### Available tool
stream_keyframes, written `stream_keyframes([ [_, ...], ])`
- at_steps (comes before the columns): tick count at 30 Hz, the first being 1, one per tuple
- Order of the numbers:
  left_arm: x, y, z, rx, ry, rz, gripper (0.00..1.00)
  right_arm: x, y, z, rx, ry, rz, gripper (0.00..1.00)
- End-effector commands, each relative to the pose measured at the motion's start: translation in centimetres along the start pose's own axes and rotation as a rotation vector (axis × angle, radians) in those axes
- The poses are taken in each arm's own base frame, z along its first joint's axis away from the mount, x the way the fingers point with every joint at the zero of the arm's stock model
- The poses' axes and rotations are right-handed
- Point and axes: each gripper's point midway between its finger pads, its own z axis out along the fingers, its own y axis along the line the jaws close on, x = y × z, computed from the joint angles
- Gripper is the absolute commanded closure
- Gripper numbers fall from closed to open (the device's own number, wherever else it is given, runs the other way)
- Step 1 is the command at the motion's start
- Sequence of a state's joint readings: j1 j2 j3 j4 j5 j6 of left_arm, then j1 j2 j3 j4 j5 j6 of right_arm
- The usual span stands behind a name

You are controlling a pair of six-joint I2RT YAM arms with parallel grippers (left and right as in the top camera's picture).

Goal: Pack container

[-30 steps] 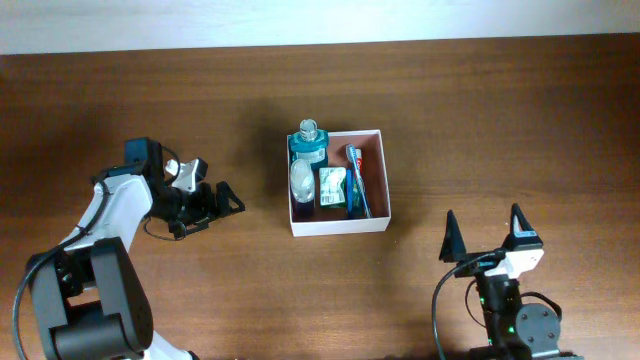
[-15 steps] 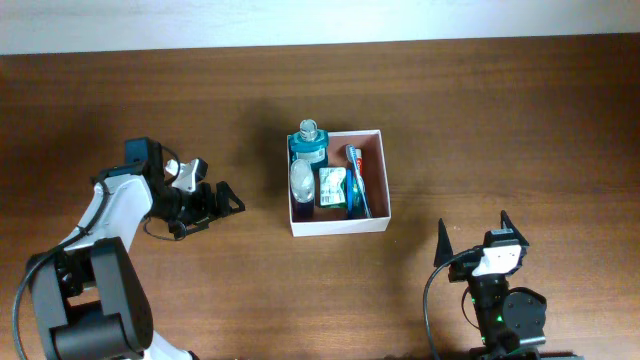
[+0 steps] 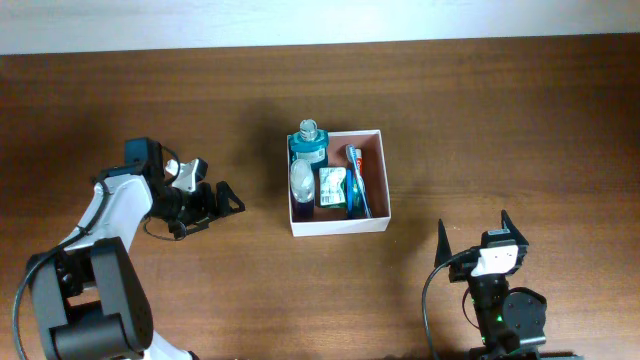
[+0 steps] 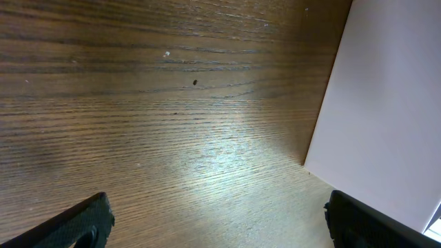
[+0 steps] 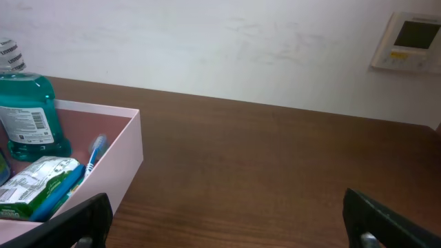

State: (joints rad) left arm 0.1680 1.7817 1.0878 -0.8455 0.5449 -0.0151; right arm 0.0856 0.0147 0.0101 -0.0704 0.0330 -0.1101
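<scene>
The left end effector (image 3: pixel 210 212) sits at the left of the overhead frame with its two black fingers spread wide. It holds nothing and touches nothing, and bare counter (image 3: pixel 500 110) lies between the tips. It points toward the right of the frame, at the container (image 3: pixel 340 225), but is well apart from it.

The right end effector (image 3: pixel 472 226) is at the lower right, jaws likewise spread as wide as they go. It is empty, with both fingertips standing up toward the top of the frame.

The container rests at the centre of the overhead view, slightly above the middle, flat on the counter with its open side facing up. It is close to square, so no long axis stands out, and its walls run parallel to the frame edges.

Inside it:
- A teal mouthwash bottle (image 3: pixel 308 142) stands upright in the upper left corner.
- A small clear bottle (image 3: pixel 301 178) sits just below it.
- A green packet (image 3: pixel 333 187) lies in the middle.
- A blue toothbrush (image 3: pixel 357 182) lies along the right side, its length running top to bottom.

In the right wrist view the container is at the left edge, well apart from both fingers.
</scene>
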Motion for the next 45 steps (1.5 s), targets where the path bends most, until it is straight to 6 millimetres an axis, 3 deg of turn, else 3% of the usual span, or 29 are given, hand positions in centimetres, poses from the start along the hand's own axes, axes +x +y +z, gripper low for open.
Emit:
stream_keyframes([
  [1,0.0,-0.3,-0.6,0.003,-0.019,0.02,0.01,0.2,-0.2,0.0,0.006,0.003,-0.006,0.02],
  [20,0.0,-0.3,-0.6,0.003,-0.019,0.019,0.01,0.2,-0.2,0.0,0.006,0.003,-0.006,0.02],
  [26,-0.3,-1.0,-1.7,0.004,-0.058,0.044,0.01,0.2,-0.2,0.0,0.006,0.003,-0.006,0.02],
  [33,-0.9,-3.9,-6.5,0.005,-0.22,0.142,0.01,0.2,-0.2,0.0,0.006,0.003,-0.006,0.02],
  [37,-0.7,-6.1,-10.2,0.006,-0.345,0.218,0.01,0.2,-0.2,0.0,0.006,0.003,-0.006,0.02],
  [45,2.5,-11.2,-18.6,0.008,-0.645,0.401,0.01,0.2,-0.2,0.0,0.006,0.003,-0.006,0.02],
])
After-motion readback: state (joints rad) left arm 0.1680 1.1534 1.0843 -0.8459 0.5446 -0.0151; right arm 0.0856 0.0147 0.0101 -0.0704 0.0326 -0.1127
